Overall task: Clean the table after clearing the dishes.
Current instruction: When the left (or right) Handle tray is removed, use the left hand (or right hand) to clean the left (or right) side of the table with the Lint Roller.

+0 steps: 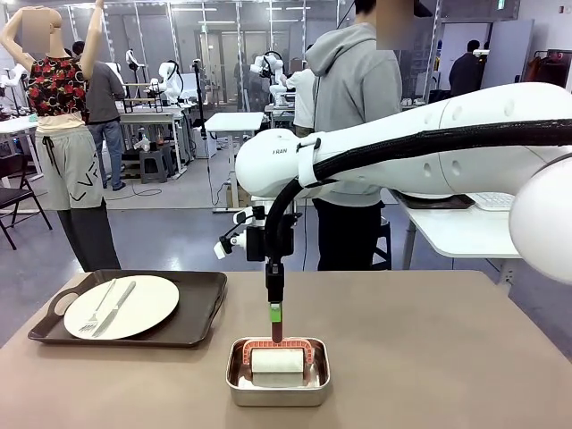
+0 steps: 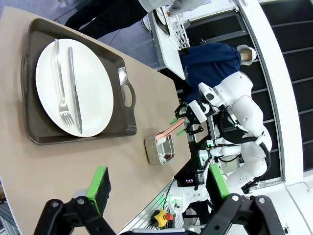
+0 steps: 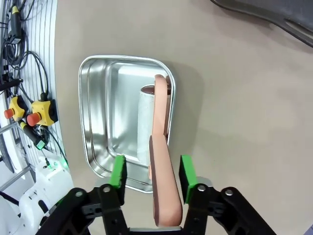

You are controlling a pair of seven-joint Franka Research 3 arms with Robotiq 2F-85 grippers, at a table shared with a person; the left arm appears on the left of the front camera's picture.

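A: Where's the dish?
B: One round white plate (image 1: 152, 299), flat on a dark handled tray (image 1: 204, 304), left of and beyond the steel pan (image 1: 277, 398).
A: Cutlery?
B: A fork (image 1: 96, 308) and a knife (image 1: 116, 307) lie side by side on it, the fork farther from the pan.
A: And the surface (image 1: 429, 357)?
B: Plain matte taupe, stretching wide to the right of the pan.

Front view across table (image 1: 447, 357), left wrist far, right wrist close, sharing pan (image 1: 277, 396)

Right arm (image 1: 429, 134) reaches in to centre, wrist turned down. Right tool (image 1: 275, 323) hangs vertical, fingers (image 3: 118, 172) part-way apart. Left tool (image 2: 157, 182) held aloft, fingers spread wide.
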